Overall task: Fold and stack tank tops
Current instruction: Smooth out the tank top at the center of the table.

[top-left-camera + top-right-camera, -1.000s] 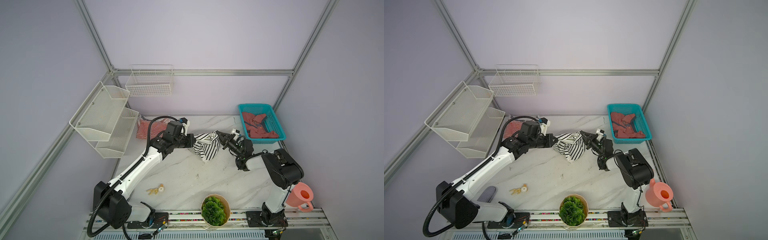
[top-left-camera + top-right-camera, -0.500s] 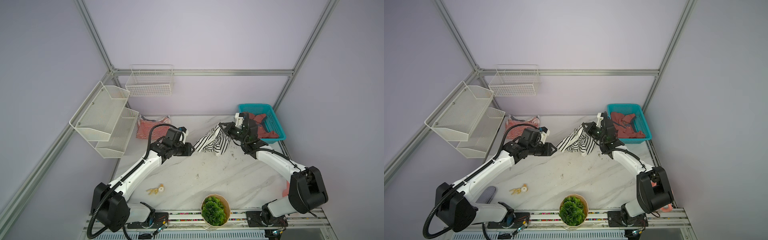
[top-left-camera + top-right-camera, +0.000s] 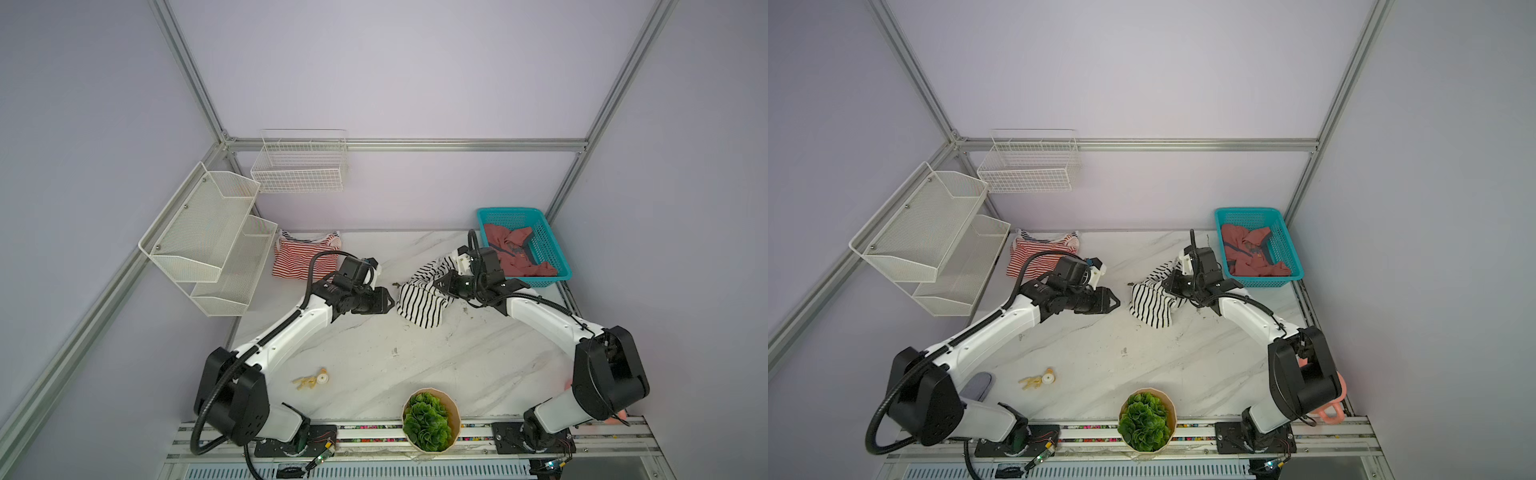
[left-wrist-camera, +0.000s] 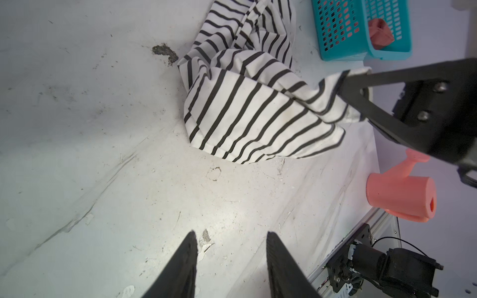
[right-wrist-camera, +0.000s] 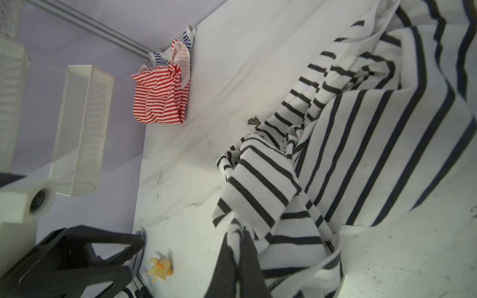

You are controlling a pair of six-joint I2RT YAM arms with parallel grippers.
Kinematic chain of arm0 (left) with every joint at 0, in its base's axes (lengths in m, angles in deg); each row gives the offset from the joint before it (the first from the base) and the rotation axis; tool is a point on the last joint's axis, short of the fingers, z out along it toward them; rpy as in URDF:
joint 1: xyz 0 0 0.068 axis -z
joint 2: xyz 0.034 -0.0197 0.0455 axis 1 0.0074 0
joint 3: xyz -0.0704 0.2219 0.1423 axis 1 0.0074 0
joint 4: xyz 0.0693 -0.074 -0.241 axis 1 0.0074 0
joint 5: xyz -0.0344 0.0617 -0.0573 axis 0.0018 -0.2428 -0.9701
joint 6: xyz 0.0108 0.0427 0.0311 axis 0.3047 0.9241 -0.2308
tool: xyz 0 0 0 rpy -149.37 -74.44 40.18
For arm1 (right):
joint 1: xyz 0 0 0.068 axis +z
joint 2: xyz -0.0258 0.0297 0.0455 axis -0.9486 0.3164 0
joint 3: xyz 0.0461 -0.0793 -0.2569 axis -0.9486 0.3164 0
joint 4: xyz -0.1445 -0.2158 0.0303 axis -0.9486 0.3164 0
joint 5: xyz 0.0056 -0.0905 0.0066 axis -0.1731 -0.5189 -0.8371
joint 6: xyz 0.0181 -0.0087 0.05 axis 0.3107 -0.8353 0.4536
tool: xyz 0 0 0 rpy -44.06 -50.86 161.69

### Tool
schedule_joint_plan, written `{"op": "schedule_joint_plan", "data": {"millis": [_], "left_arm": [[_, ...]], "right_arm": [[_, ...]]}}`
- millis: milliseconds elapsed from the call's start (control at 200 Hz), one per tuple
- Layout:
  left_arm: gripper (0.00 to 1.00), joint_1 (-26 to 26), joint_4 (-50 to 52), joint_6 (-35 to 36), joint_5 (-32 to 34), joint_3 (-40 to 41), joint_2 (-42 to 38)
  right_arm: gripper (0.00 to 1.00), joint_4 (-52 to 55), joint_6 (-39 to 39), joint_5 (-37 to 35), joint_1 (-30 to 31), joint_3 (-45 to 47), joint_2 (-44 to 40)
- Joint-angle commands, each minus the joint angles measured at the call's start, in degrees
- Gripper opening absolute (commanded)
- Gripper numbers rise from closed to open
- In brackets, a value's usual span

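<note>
The black-and-white striped tank top (image 3: 424,305) (image 3: 1152,305) lies bunched on the marble table, right of centre. My right gripper (image 3: 438,284) (image 5: 238,232) is shut on one edge of it and holds that edge a little above the table. My left gripper (image 3: 392,300) (image 4: 229,233) is open and empty, just left of the cloth and apart from it. A red-and-white striped tank top (image 3: 301,259) (image 5: 160,98) lies folded at the back left. A dusty-red tank top (image 3: 511,253) sits crumpled in the teal basket (image 3: 509,211).
White mesh shelves (image 3: 208,237) and a wire basket (image 3: 299,166) hang at the back left. A small yellow toy (image 3: 311,379) and a bowl of green plant (image 3: 430,419) sit near the front edge. A pink pitcher (image 4: 402,198) stands at the front right corner.
My left gripper let go of the black-and-white top and opened. My right gripper carried the top toward the basket side and lowered it onto the table.
</note>
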Motion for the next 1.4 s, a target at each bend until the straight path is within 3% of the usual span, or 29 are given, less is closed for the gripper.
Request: {"op": "schedule_joint_plan", "data": {"millis": [0,195,360,445,790,945,1395], "left_arm": [[0.43,1.1,-2.5,-1.1,-2.9,-8.8,5.2],[0.48,4.8,-4.2,-2.6,-4.2,-15.9,11.8],[0.48,5.6,-4.5,-3.2,-3.6,-17.1,12.2],[0.48,5.6,-4.5,-3.3,-1.6,-15.6,9.9],[0.48,5.6,-2.5,-2.6,11.3,-7.9,-1.8],[0.46,5.6,-1.2,-3.0,11.9,-6.3,-2.2],[0.43,5.6,12.2,3.3,22.4,-7.4,2.6]], "right_arm": [[0.00,3.1,-2.3,0.0,0.2,2.1,-0.1],[0.00,-3.8,4.5,3.2,0.2,6.1,0.1],[0.00,-32.2,24.6,18.6,0.5,14.9,2.7],[0.00,-44.9,33.3,21.6,0.9,16.7,3.1],[0.00,-53.9,40.8,23.0,7.2,10.8,7.7],[0.00,-51.7,39.2,21.1,7.2,11.6,8.7],[0.00,-22.7,22.3,10.4,3.3,12.7,-1.0]]}}
